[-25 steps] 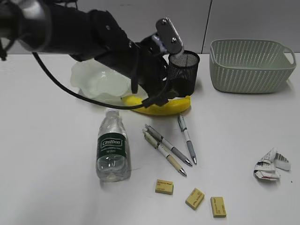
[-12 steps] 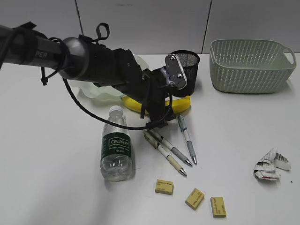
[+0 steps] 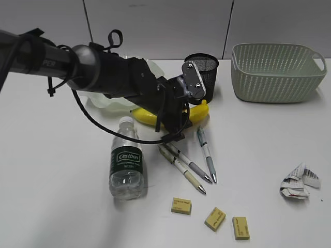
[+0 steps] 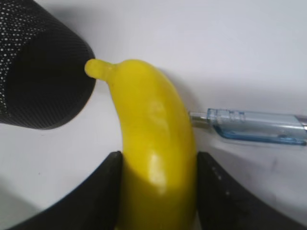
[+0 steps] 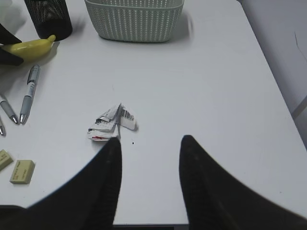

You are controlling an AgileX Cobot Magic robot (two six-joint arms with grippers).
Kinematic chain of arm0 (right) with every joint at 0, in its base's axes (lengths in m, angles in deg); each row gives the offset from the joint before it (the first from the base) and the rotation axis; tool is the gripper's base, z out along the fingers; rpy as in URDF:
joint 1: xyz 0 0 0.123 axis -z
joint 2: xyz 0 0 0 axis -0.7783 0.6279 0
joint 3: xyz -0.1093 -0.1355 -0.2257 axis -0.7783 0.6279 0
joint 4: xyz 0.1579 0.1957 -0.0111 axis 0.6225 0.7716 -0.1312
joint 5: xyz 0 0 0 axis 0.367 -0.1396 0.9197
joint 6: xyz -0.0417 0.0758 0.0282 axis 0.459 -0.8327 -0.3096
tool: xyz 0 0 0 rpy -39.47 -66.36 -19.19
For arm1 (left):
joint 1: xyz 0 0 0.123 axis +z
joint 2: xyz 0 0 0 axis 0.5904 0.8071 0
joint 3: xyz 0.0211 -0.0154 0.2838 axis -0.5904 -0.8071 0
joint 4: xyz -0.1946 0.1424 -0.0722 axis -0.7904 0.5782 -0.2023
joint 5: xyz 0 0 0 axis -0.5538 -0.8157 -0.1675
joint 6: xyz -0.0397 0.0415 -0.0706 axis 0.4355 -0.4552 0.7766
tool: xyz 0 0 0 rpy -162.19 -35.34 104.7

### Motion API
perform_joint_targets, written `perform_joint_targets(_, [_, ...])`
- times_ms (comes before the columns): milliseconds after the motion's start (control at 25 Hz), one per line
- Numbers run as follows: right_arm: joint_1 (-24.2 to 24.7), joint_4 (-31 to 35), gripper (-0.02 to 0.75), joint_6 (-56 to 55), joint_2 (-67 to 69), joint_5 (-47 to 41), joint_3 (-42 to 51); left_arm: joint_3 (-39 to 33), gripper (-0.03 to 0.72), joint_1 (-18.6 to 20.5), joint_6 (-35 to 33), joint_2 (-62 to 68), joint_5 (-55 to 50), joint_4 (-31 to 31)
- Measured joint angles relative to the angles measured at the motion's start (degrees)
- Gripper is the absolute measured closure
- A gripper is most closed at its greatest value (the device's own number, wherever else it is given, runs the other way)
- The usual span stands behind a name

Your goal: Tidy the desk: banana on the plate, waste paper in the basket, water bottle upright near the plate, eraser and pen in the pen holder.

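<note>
White tabletop (image 3: 62, 206) carrying all items. Woven pale-green basket (image 3: 276, 72) at far right, well apart from both tools. Left tool (image 4: 158, 191) clamped on the banana (image 4: 153, 143), one finger (image 4: 96, 201) on each flank; banana stem tip beside the black mesh pen holder (image 4: 38, 72), a pen (image 4: 254, 127) just beyond. Right tool (image 5: 149, 158) held apart, gripping nothing, above bare tabletop, with crumpled waste paper (image 5: 109, 123) just ahead of it.
</note>
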Motion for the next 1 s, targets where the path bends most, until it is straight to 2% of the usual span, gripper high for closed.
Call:
perform_joint_targets(240, [0.0, 0.0, 0.408, 0.0, 0.0, 0.0, 0.0, 0.0, 0.342, -1.0, 0.0, -3.5, -1.0, -1.2])
perform_joint_targets(480, [0.0, 0.0, 0.408, 0.0, 0.0, 0.0, 0.0, 0.0, 0.342, -3.9, 0.6, -10.5, -10.5, -3.5])
perform_joint_targets(560, [0.0, 0.0, 0.408, 0.0, 0.0, 0.0, 0.0, 0.0, 0.342, -3.5, 2.5, -13.4, -10.0, -3.8])
perform_joint_targets(680, [0.0, 0.0, 0.408, 0.0, 0.0, 0.0, 0.0, 0.0, 0.342, 0.6, 5.0, -17.0, -4.0, -5.0])
perform_joint_targets(760, [0.0, 0.0, 0.408, 0.0, 0.0, 0.0, 0.0, 0.3, 0.342, 4.4, 5.7, -17.3, 1.1, -8.0])
perform_joint_targets(920, [0.0, 0.0, 0.408, 0.0, 0.0, 0.0, 0.0, 0.4, 0.342, 11.0, 6.1, -13.3, 5.1, -11.8])
perform_joint_targets(1000, [0.0, 0.0, 0.408, 0.0, 0.0, 0.0, 0.0, 0.4, 0.342, 13.1, 6.1, -9.1, 5.3, -12.2])
